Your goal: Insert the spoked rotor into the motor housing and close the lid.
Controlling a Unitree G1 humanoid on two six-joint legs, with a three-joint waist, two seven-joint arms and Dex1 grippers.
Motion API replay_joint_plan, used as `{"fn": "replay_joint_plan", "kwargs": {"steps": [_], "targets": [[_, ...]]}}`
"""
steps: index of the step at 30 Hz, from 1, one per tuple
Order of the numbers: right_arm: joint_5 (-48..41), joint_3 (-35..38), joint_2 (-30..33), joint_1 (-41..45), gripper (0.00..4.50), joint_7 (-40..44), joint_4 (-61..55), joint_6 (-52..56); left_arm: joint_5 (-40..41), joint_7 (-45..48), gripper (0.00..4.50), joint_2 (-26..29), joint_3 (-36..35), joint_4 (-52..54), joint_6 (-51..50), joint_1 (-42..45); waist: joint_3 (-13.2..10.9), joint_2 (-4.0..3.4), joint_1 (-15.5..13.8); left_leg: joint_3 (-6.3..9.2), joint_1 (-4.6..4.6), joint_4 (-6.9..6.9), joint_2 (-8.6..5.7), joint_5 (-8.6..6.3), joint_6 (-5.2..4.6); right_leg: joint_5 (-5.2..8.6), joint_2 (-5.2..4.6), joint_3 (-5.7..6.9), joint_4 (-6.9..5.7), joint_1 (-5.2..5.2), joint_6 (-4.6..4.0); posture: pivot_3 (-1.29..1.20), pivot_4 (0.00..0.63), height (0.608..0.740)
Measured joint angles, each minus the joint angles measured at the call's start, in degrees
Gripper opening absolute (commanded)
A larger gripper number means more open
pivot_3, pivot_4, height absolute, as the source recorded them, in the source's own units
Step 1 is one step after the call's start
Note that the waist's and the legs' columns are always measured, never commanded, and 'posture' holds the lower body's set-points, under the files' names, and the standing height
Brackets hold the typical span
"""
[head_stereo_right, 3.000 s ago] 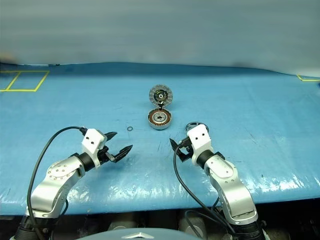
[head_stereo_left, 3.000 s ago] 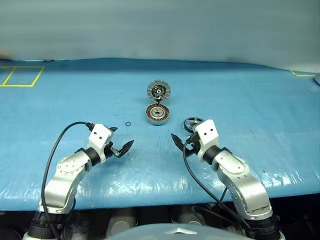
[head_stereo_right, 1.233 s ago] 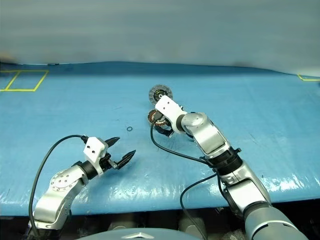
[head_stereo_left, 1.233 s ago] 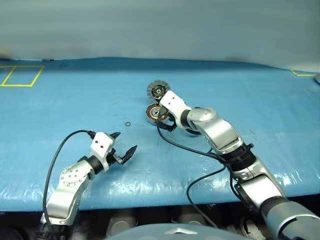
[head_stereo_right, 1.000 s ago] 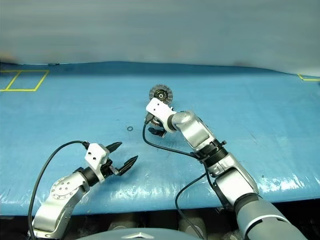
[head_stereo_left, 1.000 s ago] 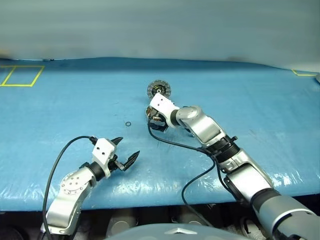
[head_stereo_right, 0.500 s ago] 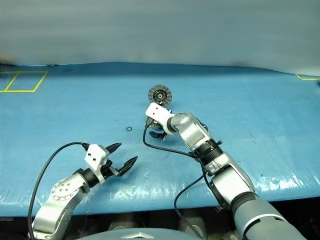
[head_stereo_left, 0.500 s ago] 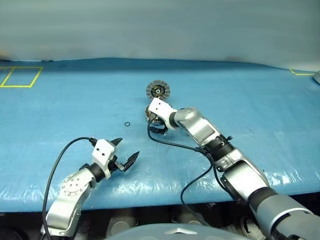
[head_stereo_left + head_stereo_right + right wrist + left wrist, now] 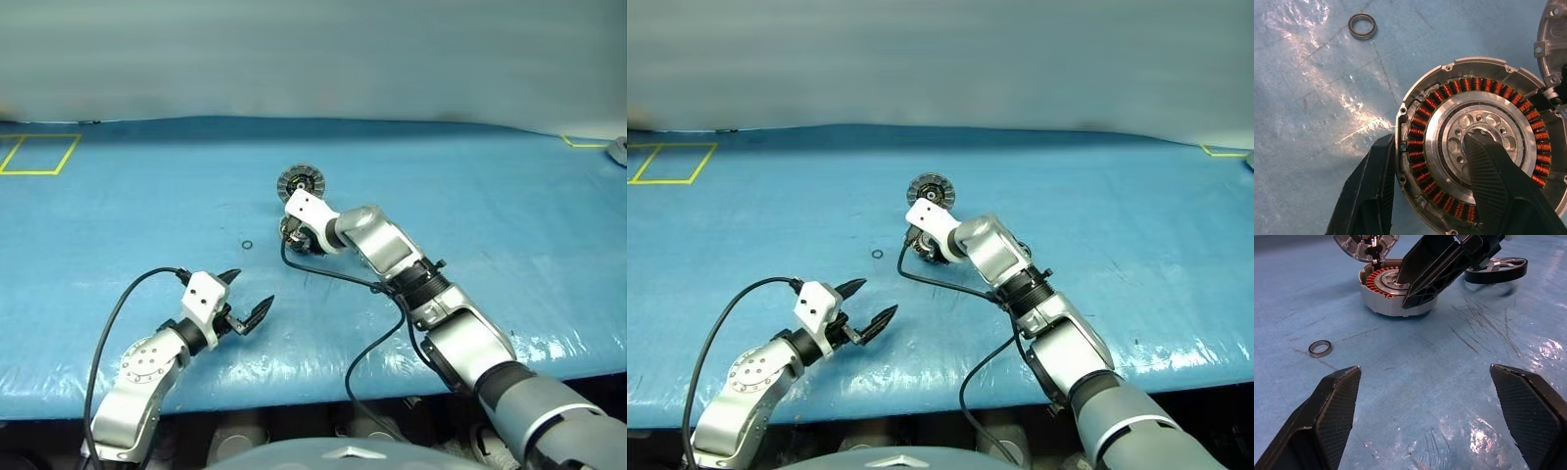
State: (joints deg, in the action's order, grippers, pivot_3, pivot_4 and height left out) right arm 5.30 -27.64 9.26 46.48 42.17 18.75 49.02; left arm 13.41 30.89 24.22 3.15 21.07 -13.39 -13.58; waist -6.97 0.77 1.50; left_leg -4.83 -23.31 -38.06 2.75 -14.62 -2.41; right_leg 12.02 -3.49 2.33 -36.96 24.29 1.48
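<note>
R tool [image 9: 1430, 196] straddles the motor housing [image 9: 1474, 142] wall at its near side: one finger outside the rim, the other on the silvery centre, jaws part-closed round the wall w/o lifting it. L tool [image 9: 1435, 416] gaping, holding nothing, near the desk's [image 9: 118, 215] front edge. L wrist view shows the spoked rotor [image 9: 1496, 270] flat just beyond the housing; lid [image 9: 299, 182] at housing's 12, tilted. Small ring [image 9: 1362, 25] lies apart. Wide bare blue desk all round.
</note>
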Motion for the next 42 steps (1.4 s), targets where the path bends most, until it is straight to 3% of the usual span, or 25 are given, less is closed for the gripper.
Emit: {"fn": "replay_joint_plan", "kwargs": {"steps": [12,30,36,42], "targets": [[-0.8,-1.1,-2.8,-16.8,1.79,-5.6,-28.7,18.7,0.2,0.2,4.50,0.6,-1.6,0.1,-0.1,-0.3,0.7,0.07,0.0,0.00,0.46,0.16,0.21,-0.14,0.22,0.19,-0.02,0.10,0.04,-0.05,-0.25,0.00,0.150,0.740],[-6.0,-1.0,-4.2,-24.8,1.79,-16.9,-44.1,30.3,0.3,1.8,4.50,1.3,-2.1,0.1,-0.3,0.9,0.6,0.03,-0.5,0.06,0.31,0.28,0.22,-0.25,0.30,0.36,-0.11,0.15,0.14,0.12,-0.30,0.00,0.150,0.740],[-8.4,-0.6,-4.5,-24.4,3.73,-19.7,-46.9,33.4,0.6,1.9,4.50,1.4,-2.2,0.1,-0.4,0.9,0.3,-0.04,-0.5,0.08,0.14,0.29,0.20,-0.25,0.30,0.39,-0.07,0.17,0.14,0.25,-0.30,0.00,0.150,0.740],[-11.1,1.9,-5.0,-22.2,3.73,-21.5,-52.7,41.5,0.8,2.6,4.50,1.9,-2.3,0.0,-1.0,0.9,-0.2,-0.11,-0.5,0.19,-0.46,0.20,0.19,-0.24,0.28,0.34,0.03,0.30,0.12,0.43,-0.26,0.00,0.150,0.740]]}}
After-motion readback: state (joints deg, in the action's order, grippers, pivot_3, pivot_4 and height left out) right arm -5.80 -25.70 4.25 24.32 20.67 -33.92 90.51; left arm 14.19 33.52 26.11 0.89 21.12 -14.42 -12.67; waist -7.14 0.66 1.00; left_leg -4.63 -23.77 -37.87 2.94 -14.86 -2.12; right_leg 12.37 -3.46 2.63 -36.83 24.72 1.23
